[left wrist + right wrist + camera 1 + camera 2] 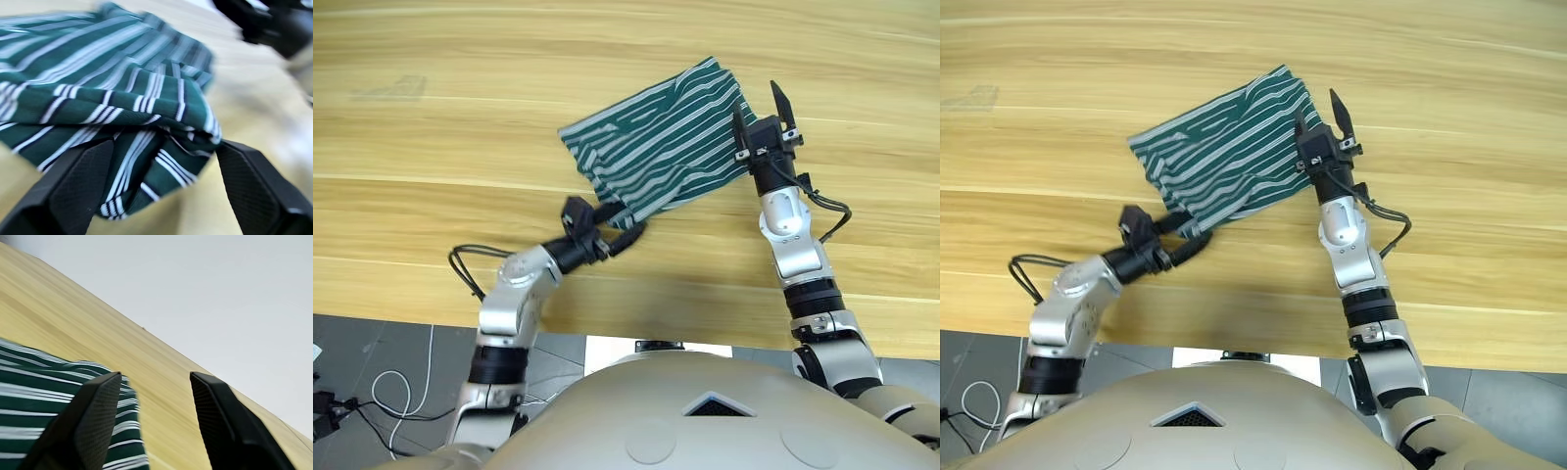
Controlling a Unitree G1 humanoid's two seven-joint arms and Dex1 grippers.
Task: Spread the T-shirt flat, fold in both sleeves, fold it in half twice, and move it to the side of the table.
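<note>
The left tool (619, 223) stood open, its 2 fingers astride the T-shirt's (656, 147) near corner. The T-shirt lay folded small on the worktop (460, 147). The right tool (761, 113) gaped just beside the T-shirt's right edge. Folding looked finished. Shifting it sideways would need only one tool.

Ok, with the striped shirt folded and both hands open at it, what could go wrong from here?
The left hand, open, straddles a bunched near corner of the T-shirt; closing may catch only the upper layers, so the fold could come apart when moved. The right hand sits open at the right edge; an uneven pull could drag the T-shirt askew on the table.
</note>
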